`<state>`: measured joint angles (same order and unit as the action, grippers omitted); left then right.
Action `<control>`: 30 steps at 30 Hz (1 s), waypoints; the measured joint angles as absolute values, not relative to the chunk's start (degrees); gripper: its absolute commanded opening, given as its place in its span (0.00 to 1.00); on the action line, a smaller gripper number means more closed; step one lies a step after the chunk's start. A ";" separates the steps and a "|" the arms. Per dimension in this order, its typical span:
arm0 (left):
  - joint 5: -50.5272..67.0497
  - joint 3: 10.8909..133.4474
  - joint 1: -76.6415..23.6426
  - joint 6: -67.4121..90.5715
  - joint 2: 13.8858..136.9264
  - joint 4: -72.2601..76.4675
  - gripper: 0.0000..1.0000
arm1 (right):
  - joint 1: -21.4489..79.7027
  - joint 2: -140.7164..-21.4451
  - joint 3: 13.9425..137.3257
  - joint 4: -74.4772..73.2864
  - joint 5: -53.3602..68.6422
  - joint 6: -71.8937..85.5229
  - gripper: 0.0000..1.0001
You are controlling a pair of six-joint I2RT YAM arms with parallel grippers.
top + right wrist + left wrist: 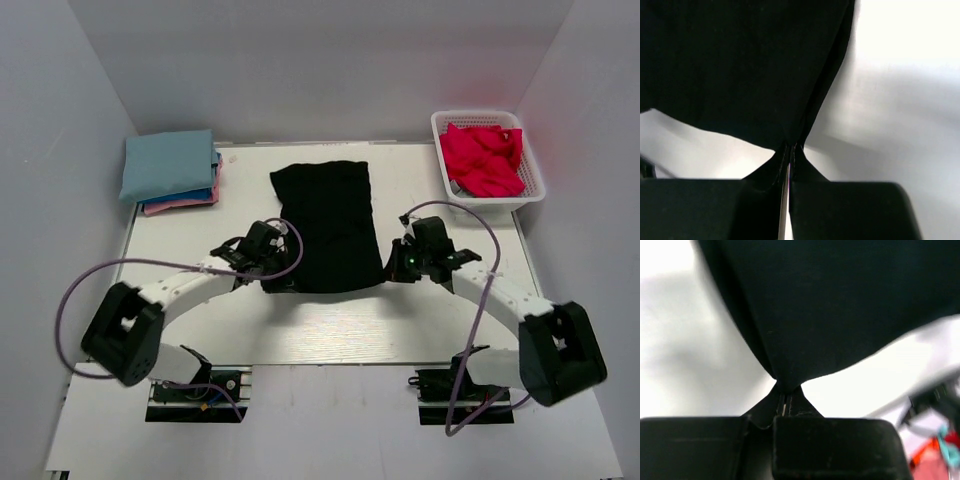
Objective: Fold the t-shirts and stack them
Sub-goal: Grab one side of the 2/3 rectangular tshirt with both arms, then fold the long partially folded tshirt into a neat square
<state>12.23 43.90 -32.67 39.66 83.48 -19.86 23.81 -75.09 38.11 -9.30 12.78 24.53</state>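
Note:
A large black t-shirt [327,222], folded into a long strip, lies on the white table's middle. My left gripper [272,272] is shut on its near left corner; the left wrist view shows the cloth [840,305] pinched between the fingertips [784,392]. My right gripper [393,265] is shut on the near right corner; the right wrist view shows the black cloth [740,65] drawn taut from the fingertips [790,150]. A folded stack with a light blue t-shirt [168,163] over blue and pink ones [180,205] lies at the far left. A bright red t-shirt [482,158] lies crumpled in the basket.
The white lattice basket [534,175] stands at the far right corner. White walls enclose the table on three sides. Purple cables loop beside each arm. Bare tabletop [340,325] lies between the shirt and the arm bases.

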 measured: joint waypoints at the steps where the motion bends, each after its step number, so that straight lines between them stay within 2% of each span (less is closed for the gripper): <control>1: 12.73 43.59 -33.50 39.79 80.58 -21.89 0.00 | 23.94 -73.08 37.71 -11.25 13.02 24.16 0.00; 7: 15.57 46.46 -36.75 39.92 65.58 -31.73 0.00 | 24.40 -57.91 39.07 -26.04 14.02 22.79 0.00; 12: 16.62 50.54 -37.82 39.90 60.86 -36.05 0.00 | 24.40 -54.46 46.04 -33.30 13.89 21.80 0.00; 20: 11.25 57.56 -38.11 39.48 60.62 -41.12 0.00 | 24.38 -58.72 55.09 -34.13 11.11 22.37 0.00; 25: 5.56 63.05 -37.58 39.42 65.17 -41.65 0.00 | 24.25 -62.59 58.89 -31.22 9.52 23.42 0.00; 30: -2.52 67.35 -37.06 40.32 71.16 -43.20 0.00 | 23.92 -71.53 64.88 -28.51 8.93 23.83 0.00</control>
<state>-2.52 67.35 -37.06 40.32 71.16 -43.20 23.92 -71.53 64.88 -28.51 8.93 23.83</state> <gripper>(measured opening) 0.034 0.011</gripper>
